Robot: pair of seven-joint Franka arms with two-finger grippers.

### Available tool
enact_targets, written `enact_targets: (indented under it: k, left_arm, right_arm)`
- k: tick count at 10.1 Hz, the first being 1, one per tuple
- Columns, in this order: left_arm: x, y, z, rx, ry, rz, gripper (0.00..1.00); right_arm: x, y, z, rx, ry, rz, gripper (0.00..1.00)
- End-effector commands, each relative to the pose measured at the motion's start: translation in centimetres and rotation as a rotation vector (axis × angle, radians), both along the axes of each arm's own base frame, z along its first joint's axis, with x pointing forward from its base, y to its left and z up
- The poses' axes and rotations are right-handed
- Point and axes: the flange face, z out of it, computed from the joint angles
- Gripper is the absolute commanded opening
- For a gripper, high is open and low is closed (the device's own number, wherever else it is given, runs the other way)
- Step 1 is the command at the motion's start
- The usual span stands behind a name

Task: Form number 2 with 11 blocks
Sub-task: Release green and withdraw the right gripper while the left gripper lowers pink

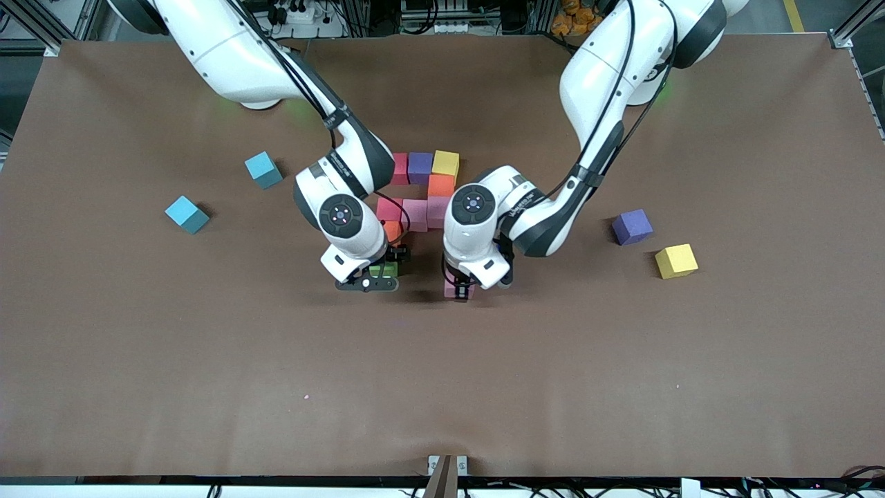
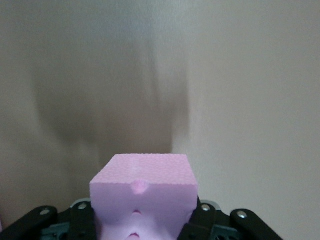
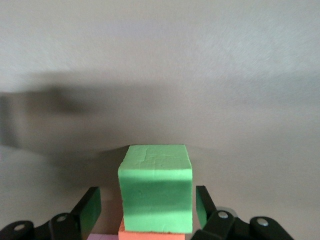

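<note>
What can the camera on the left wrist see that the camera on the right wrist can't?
Only the left wrist view shows the pink block clamped in the left gripper, with bare table past it.

Only the right wrist view shows the green block between the open fingers of the right gripper, with gaps on both sides, and an orange block touching the green one.

Both show one block between black fingers, the brown table and dark shadows.
</note>
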Motion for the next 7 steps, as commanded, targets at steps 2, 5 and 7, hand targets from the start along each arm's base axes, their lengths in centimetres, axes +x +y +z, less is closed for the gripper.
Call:
enact_targets:
  k: [2, 5, 7]
  left_arm:
    - [-0.2, -3.5, -0.3, -0.045, -0.021, -0.003, 0.01]
    - [-1.3, -5.1, -1.6, -0.058, -0.01, 0.039, 0.0]
    - [-2.4, -6.3, -2.3, -0.066, 0.006, 0.03, 0.0]
  right_arm:
    - [-1.3, -4.6, 7.2, 0.021, -0.028, -0.037, 0.99]
    - [-1.0, -12.5, 16.2, 0.026, -0.155, -0.046, 1.0]
    - [-0.7, -19.2, 23.1, 0.016, -0.247, -0.151, 1.0]
